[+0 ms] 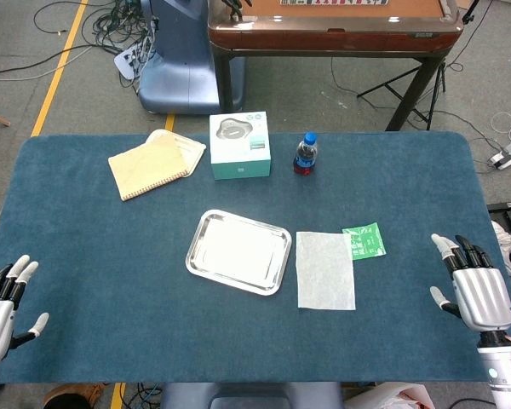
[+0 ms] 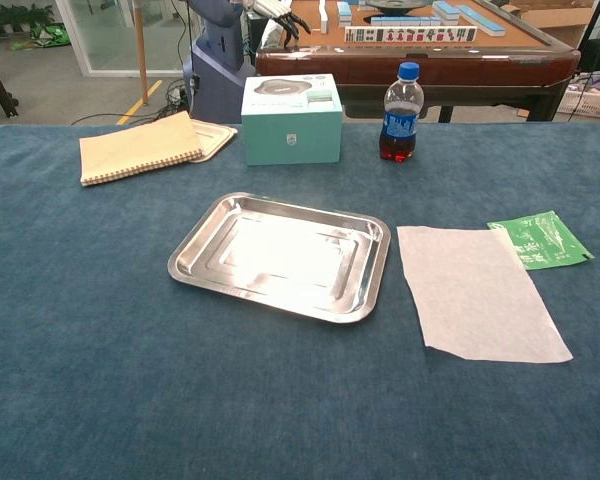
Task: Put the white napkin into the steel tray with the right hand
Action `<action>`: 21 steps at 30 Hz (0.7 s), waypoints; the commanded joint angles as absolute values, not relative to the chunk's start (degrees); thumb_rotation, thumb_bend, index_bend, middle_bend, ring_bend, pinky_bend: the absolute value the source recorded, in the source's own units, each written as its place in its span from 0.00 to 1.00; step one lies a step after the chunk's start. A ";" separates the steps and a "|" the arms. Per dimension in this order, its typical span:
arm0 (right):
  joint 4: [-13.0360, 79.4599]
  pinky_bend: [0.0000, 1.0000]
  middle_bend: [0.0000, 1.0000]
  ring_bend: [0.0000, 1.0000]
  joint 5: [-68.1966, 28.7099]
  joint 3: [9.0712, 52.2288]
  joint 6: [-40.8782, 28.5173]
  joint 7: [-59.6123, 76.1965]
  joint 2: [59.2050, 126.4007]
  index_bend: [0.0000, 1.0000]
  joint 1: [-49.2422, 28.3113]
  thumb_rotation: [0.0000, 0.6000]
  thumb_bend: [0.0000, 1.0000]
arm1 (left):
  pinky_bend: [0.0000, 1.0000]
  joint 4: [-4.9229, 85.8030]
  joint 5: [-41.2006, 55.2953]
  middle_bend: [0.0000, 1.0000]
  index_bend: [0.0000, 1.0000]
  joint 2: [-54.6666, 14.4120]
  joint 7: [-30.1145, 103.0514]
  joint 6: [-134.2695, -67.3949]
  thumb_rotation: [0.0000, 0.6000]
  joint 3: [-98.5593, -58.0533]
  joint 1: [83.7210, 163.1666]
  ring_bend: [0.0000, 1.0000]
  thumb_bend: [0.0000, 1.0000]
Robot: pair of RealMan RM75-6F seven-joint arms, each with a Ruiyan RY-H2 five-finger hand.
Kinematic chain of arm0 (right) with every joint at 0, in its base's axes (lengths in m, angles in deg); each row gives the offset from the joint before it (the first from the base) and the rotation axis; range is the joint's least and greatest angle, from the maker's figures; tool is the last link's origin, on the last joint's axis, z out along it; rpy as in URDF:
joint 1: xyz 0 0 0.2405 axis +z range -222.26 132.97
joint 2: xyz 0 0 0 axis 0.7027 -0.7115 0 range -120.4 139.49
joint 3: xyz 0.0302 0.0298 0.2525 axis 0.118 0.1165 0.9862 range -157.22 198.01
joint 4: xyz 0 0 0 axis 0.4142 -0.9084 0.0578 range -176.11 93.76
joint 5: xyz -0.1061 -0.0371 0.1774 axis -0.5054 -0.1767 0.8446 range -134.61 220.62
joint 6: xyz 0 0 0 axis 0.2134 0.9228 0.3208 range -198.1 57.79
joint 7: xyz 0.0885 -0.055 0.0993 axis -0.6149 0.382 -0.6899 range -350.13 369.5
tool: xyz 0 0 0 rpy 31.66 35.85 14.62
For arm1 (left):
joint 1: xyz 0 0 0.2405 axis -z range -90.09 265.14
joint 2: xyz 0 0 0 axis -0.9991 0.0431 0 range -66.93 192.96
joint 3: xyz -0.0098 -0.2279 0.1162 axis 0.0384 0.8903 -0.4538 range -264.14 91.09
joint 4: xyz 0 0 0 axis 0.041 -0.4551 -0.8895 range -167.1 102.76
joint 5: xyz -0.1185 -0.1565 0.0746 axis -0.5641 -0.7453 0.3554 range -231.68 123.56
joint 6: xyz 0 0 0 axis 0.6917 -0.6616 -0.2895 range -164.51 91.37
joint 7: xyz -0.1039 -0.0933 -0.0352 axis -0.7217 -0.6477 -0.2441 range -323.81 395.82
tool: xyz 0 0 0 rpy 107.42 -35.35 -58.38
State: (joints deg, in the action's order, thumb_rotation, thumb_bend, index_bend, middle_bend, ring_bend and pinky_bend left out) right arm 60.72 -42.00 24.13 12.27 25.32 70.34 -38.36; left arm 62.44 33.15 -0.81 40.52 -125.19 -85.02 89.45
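A white napkin lies flat on the blue table, just right of the steel tray. Nothing lies in the tray. My right hand hovers open over the table's right front, well right of the napkin, holding nothing. At the left front edge my left hand is also open, far from the tray. Neither hand shows in the chest view.
A green packet touches the napkin's far right corner. Behind the tray stand a teal box, a small cola bottle and a tan notebook. A mahjong table stands beyond.
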 commanded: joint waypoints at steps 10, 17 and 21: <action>59.99 0.19 0.19 0.09 -44.62 23.01 9.51 25.98 70.70 0.09 -36.45 1.00 0.27 | 0.00 62.97 33.47 0.04 0.09 -0.82 41.19 -125.65 1.00 -85.21 89.14 0.03 0.24; 58.29 0.19 0.21 0.09 -49.39 21.39 7.20 27.47 71.46 0.09 -34.39 1.00 0.27 | 0.00 63.43 34.02 0.04 0.09 -0.75 41.57 -125.98 1.00 -85.27 89.09 0.03 0.24; 56.35 0.19 0.22 0.09 -51.43 20.59 5.35 29.19 72.69 0.11 -33.02 1.00 0.27 | 0.00 63.59 34.15 0.04 0.09 -0.73 41.78 -126.08 1.00 -85.39 88.97 0.03 0.24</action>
